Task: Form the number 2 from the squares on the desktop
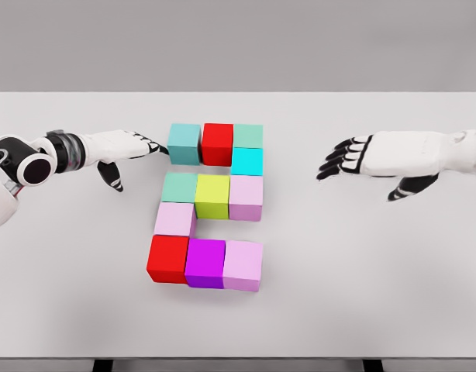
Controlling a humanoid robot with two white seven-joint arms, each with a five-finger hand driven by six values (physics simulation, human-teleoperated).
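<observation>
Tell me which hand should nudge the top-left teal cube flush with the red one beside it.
Left. The left hand has its fingertips right at the teal cube, on its outer side. The right hand hangs open well beyond the cyan cube, with the top row between.

No readable text, label or number shows on anything.

I see coloured blocks on the white worktop (377, 271) laid out as a 2; my left hand (125, 151) reaches in, fingertips touching the teal block (184, 143) at the top row's left end; my right hand (362, 159) hovers well apart, fingers relaxed, holding nothing.
</observation>
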